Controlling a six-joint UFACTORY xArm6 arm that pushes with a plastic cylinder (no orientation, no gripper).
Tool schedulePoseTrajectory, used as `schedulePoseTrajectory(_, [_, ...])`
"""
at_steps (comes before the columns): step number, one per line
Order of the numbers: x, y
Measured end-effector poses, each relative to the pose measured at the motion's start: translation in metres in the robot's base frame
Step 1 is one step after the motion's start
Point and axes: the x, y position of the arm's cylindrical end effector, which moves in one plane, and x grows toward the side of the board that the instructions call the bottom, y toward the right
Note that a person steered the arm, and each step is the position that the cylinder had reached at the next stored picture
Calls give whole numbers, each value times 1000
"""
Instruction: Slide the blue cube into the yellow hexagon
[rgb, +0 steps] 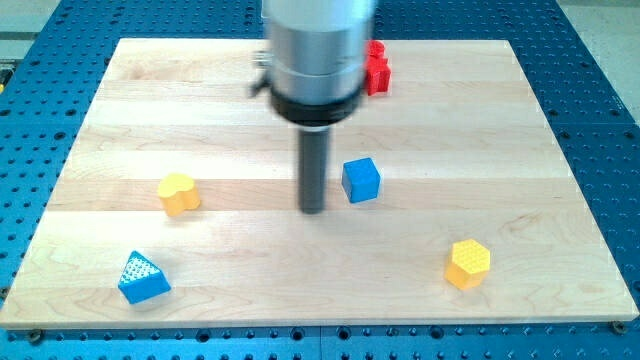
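The blue cube (361, 180) sits near the middle of the wooden board (200, 90). The yellow hexagon (468, 264) lies toward the view's bottom right, well apart from the cube. My tip (313, 209) rests on the board just to the view's left of the blue cube, with a small gap between them. The rod rises to the arm's grey housing at the view's top.
A yellow heart-shaped block (179, 193) lies at the view's left. A blue triangular block (143, 279) sits at the bottom left. A red block (377, 70) at the top is partly hidden behind the arm. A blue perforated table surrounds the board.
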Motion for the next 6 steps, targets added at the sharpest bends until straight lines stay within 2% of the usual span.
schedulePoseTrajectory(1, [-22,0])
schedulePoseTrajectory(2, [-42,65])
schedulePoseTrajectory(3, [-39,124])
schedulePoseTrajectory(6, [6,171])
